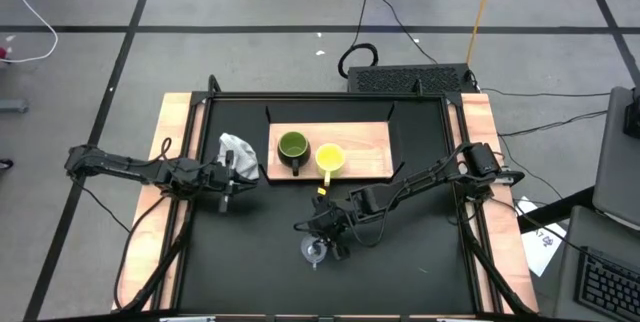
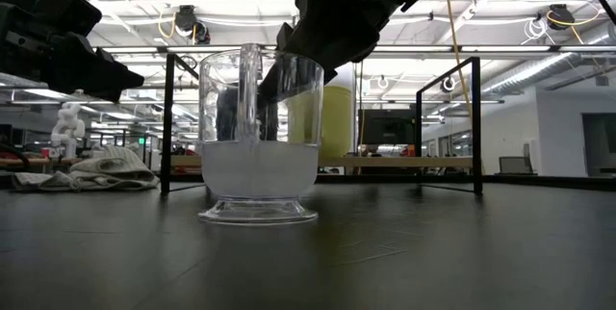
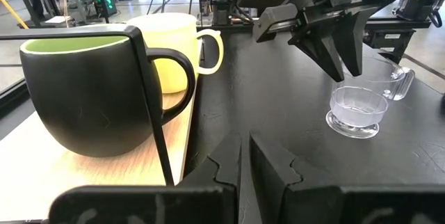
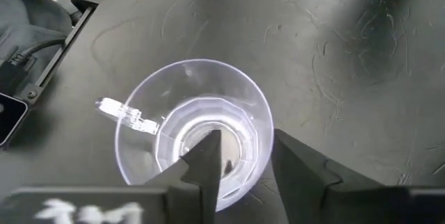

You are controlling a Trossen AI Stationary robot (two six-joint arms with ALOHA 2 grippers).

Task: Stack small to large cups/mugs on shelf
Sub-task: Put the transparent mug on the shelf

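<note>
glass cup [image 1: 316, 251] stands on black tabletop [image 1: 420, 262], workshop behind.

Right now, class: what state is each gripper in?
Left gripper: shut, holding nothing, beside the shelf.
Right gripper: open, fingers straddling the rim of the clear glass cup, not gripping yet.

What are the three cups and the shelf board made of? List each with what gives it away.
Clear cup: transparent glass or clear plastic; the room shows through its walls, so which one is uncertain.
Green mug: probably glazed ceramic; matte dark outside, olive-green inside, thick rim.
Yellow mug: likely glazed ceramic; smooth pale-yellow surface with a soft sheen.
Shelf: light wood, grain visible, with a thin dark frame, probably metal.
</note>
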